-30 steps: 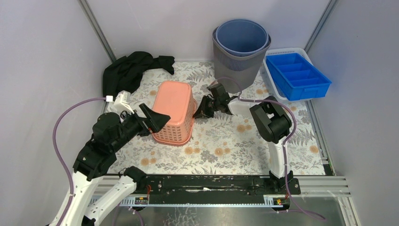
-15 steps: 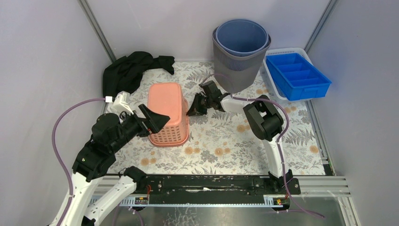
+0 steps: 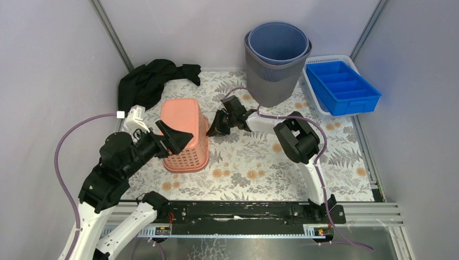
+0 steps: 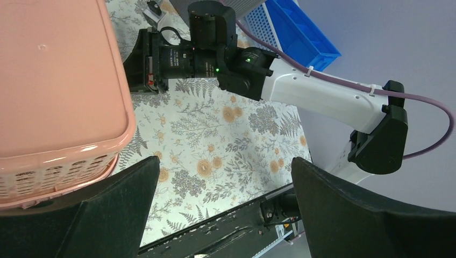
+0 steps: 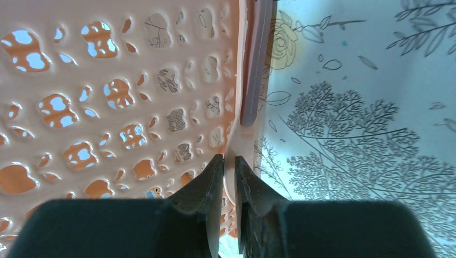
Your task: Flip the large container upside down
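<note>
On the floral table mat, left of centre, we see the pink laundry basket with its solid base facing up and its perforated wall and rim toward the near edge. We cannot tell whether its rim lies flat on the mat all the way round. The right gripper reaches in from the basket's right side. The right wrist view shows its fingers pinched together on the thin pink rim, with the lattice wall to one side and the mat to the other. The left gripper hovers at the basket's near-left side with its fingers spread wide apart, holding nothing. At the back stands a grey bin with a blue bucket nested inside. To its right, a blue divided tray sits in a white basket. A black cloth lies bunched at the far left corner.
</note>
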`<state>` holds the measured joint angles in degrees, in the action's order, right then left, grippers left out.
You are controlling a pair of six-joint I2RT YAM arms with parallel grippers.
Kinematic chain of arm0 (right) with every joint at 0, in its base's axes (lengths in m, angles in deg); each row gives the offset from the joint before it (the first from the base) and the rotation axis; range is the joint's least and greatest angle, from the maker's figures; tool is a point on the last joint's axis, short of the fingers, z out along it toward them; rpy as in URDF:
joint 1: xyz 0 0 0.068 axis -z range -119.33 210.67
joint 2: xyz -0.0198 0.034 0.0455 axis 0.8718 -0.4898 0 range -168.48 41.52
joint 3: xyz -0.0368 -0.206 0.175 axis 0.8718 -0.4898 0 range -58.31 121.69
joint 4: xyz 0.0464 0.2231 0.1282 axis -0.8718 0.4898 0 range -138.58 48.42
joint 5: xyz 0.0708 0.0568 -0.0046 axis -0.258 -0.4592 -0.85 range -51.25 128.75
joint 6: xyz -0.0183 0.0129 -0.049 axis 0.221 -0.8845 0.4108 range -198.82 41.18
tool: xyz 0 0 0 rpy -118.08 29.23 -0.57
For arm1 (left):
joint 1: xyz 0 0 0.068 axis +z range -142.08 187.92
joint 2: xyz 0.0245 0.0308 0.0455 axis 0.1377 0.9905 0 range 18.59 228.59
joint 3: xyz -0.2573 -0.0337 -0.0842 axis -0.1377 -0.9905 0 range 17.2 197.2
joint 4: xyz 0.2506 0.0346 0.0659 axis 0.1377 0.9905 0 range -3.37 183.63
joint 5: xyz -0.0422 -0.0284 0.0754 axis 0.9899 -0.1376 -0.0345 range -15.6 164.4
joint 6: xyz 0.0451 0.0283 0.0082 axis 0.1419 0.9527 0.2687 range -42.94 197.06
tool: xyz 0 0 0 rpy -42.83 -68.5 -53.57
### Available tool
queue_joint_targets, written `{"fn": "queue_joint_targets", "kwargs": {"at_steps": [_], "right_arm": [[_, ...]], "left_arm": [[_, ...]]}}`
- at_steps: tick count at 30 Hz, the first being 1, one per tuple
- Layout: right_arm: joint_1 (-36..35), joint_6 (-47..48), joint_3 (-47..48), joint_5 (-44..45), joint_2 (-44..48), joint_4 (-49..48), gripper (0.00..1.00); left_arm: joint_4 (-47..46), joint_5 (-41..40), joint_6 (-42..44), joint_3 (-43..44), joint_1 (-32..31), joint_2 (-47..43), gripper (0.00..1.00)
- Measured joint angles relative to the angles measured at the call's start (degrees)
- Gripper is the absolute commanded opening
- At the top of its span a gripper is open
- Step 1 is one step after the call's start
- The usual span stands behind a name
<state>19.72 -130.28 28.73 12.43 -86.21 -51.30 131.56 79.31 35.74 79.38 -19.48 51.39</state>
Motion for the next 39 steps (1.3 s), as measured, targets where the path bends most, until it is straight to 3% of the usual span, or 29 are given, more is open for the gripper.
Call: {"fn": "queue_joint_targets", "kwargs": {"at_steps": [16,27,39], "right_arm": [[-3.74,-8.57,1.01,1.92,-2.36,-4.7,0.19],[-5.42,-12.11,8.46,1.66,-8.55,-7.69,0.2],[-6.73,-18.99,13.0,1.18,-15.54,-19.17,0.21]], "left_arm": [[2.71,-0.04,1.16,2.34,0.0,-1.64,1.0],[4.63,-0.28,1.84,4.37,0.0,-1.95,1.0],[6.16,-0.5,2.54,6.1,0.0,-1.92,1.0]]}}
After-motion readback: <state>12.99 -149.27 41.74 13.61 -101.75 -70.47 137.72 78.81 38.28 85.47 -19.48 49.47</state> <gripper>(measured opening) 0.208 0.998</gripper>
